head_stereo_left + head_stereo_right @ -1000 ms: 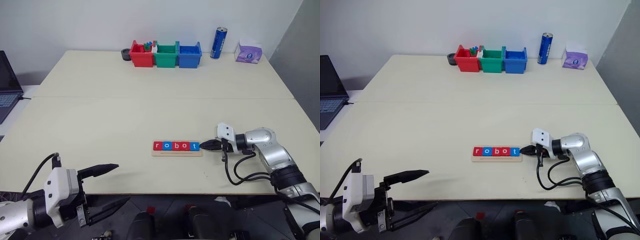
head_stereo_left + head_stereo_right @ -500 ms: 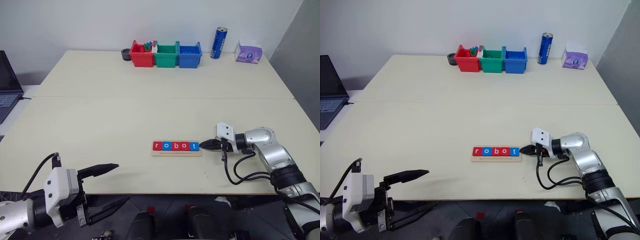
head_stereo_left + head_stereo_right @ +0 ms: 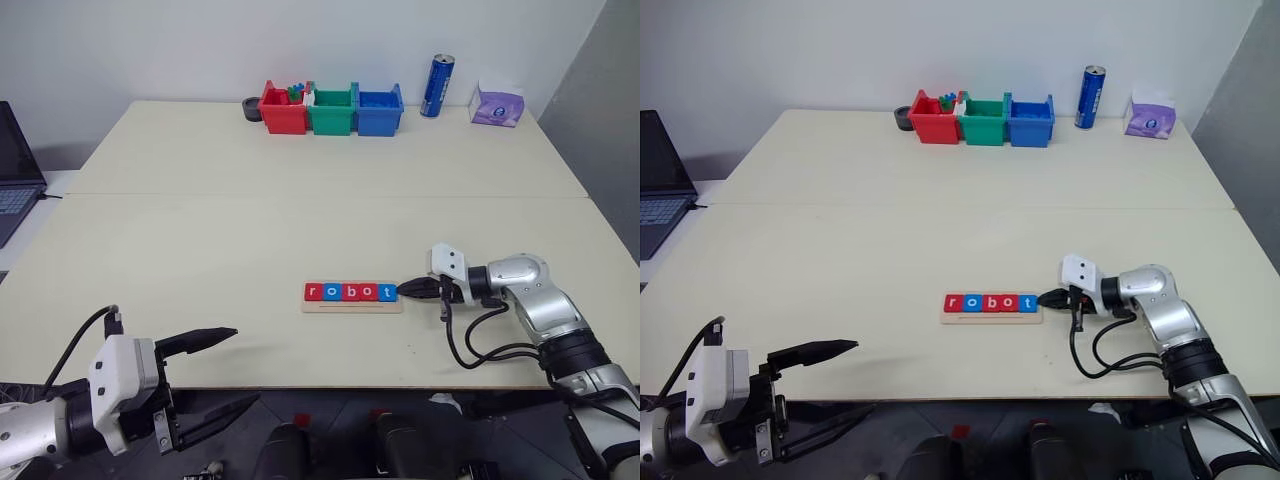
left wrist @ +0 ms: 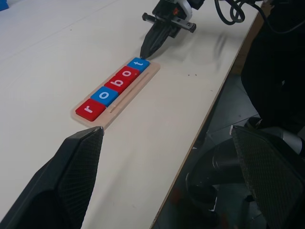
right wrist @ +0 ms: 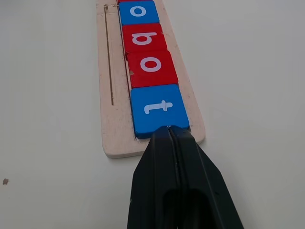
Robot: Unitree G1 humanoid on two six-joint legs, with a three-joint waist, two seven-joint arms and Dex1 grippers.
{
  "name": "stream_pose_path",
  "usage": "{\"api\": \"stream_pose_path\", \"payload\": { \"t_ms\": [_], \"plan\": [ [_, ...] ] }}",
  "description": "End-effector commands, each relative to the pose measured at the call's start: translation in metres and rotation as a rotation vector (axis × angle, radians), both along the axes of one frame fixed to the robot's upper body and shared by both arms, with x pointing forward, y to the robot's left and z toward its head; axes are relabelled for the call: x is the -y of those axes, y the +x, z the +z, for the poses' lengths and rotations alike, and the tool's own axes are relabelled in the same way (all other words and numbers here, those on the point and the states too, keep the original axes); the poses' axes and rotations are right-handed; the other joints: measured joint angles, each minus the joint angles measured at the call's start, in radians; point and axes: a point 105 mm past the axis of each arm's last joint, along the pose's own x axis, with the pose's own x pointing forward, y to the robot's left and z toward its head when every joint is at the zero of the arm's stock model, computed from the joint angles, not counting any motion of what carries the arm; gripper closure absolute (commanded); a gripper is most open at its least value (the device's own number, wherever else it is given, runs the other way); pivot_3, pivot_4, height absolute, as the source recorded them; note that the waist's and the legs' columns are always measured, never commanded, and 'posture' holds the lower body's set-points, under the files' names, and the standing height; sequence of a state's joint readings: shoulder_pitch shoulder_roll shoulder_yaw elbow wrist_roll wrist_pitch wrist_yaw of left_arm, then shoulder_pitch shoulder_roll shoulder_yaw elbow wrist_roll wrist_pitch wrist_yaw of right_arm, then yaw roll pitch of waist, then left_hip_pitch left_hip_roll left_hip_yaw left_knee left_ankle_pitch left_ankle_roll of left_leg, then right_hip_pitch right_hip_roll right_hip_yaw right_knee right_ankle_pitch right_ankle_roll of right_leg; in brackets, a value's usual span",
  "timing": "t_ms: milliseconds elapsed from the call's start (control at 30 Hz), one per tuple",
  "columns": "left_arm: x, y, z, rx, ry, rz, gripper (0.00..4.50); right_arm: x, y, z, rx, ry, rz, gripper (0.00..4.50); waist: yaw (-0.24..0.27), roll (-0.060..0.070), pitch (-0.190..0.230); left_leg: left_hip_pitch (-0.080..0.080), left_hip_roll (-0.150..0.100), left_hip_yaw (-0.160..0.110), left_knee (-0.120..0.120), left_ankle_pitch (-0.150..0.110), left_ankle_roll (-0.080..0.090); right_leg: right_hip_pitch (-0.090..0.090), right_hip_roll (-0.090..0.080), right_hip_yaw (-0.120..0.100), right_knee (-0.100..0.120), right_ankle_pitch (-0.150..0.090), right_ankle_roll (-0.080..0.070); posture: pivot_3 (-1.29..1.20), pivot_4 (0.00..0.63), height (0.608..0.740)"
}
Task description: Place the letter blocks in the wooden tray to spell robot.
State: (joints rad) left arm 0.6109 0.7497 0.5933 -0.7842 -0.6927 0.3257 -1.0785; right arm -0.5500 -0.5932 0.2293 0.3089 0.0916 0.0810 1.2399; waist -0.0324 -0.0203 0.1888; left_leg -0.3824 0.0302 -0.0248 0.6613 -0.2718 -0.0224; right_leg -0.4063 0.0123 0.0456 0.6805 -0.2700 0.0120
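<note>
A: Black fingers pressed together, holding nothing — that's the right claw (image 5: 172,136), its tip against the outer edge of the blue t block (image 5: 158,109), the last tile in the row.

B: And the row itself?

A: Five letter blocks (image 3: 351,292) lie in the wooden tray (image 5: 116,124) reading r, o, b, o, t, three red and two blue, edge to edge. The tray lies on the cream tabletop (image 3: 200,250) near the front edge.

B: So the step is squaring up the end tile?

A: I'd judge so. Done well, it's a light nudge along the row's own line, so the t seats against the red o block (image 5: 151,67) without skewing or sliding the tray. A push angled off that line could cock the t.

B: The other arm?

A: The left claw (image 3: 210,378) hangs spread and empty off the near edge, well apart from the tray.

B: Further out?

A: Red, green and blue bins (image 3: 332,110), a blue can (image 3: 437,86) and a tissue pack (image 3: 496,104) stand at the far edge.
</note>
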Motion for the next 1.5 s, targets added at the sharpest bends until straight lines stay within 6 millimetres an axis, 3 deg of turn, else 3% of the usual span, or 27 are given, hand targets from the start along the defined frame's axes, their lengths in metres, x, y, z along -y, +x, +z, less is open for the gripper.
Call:
{"api": "stream_pose_path", "payload": {
  "t_ms": [33, 267, 600, 1267, 1500],
  "plan": [
    [0.003, -0.001, 0.003, 0.014, 0.009, -0.013, 0.00, -0.009, 0.000, 0.011, 0.047, 0.009, 0.034, 4.48, 0.000, 0.000, 0.000, 0.000, 0.000, 0.000, 0.000, 0.000, 0.000, 0.000, 0.000, 0.000, 0.000, 0.000, 0.000, 0.00, 0.150, 0.740],
    [0.002, 0.000, 0.003, 0.013, 0.011, -0.015, 0.00, -0.013, 0.001, 0.012, 0.052, 0.020, 0.035, 4.48, 0.000, 0.000, 0.000, 0.000, 0.000, 0.000, 0.000, 0.000, 0.000, 0.000, 0.000, 0.000, 0.000, 0.000, 0.000, 0.00, 0.150, 0.740],
    [0.001, 0.000, 0.002, 0.013, 0.019, -0.015, 0.00, 0.001, -0.002, 0.019, 0.036, 0.011, 0.023, 4.48, 0.000, 0.000, 0.000, 0.000, 0.000, 0.000, 0.000, 0.000, 0.000, 0.000, 0.000, 0.000, 0.000, 0.000, 0.000, 0.00, 0.150, 0.740],
    [0.001, 0.002, 0.004, 0.020, 0.023, -0.011, 0.00, -0.025, 0.003, 0.013, 0.043, 0.048, 0.027, 4.48, 0.000, 0.000, 0.000, 0.000, 0.000, 0.000, 0.000, 0.000, 0.000, 0.000, 0.000, 0.000, 0.000, 0.000, 0.000, 0.00, 0.150, 0.740],
    [0.001, 0.002, 0.004, 0.022, 0.025, -0.008, 0.00, -0.016, 0.002, 0.019, 0.037, 0.053, 0.019, 4.48, 0.000, 0.000, 0.000, 0.000, 0.000, 0.000, 0.000, 0.000, 0.000, 0.000, 0.000, 0.000, 0.000, 0.000, 0.000, 0.00, 0.150, 0.740]
  ]
}}
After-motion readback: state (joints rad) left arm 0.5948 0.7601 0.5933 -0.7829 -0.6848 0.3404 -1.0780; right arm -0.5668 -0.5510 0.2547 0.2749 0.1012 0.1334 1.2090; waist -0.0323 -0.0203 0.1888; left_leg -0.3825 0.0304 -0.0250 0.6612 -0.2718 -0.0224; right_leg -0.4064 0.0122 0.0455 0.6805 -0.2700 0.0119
